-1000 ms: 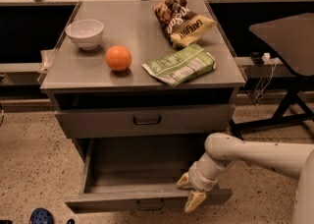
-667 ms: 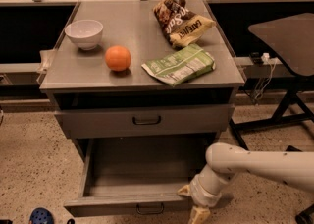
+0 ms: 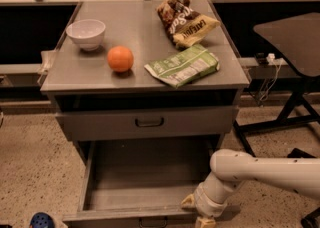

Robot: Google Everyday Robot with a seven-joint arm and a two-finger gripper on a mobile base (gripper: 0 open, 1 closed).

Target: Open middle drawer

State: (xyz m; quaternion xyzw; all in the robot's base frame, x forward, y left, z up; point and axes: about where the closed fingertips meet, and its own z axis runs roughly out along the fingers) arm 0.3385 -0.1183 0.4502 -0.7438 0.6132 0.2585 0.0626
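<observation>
Pulled well out at 6 o'clock: middle drawer (image 3: 145,172), flat grey inside showing, front at bottom edge of view. My gripper (image 3: 197,211) at 5 o'clock, just beside drawer's front right corner, fingers (image 3: 188,201) spread apart, holding nothing. Closed drawer (image 3: 148,122) at 12 o'clock from open one. On cabinet top (image 3: 130,27): orange (image 3: 120,58); bowl (image 3: 86,33) at its 10 o'clock; green packet (image 3: 182,65) at its 3 o'clock; snack bag (image 3: 185,19) at its 1 o'clock.

A robotics lab: robot claw (image 3: 196,211) low beside grey metal cabinet (image 3: 130,27).
</observation>
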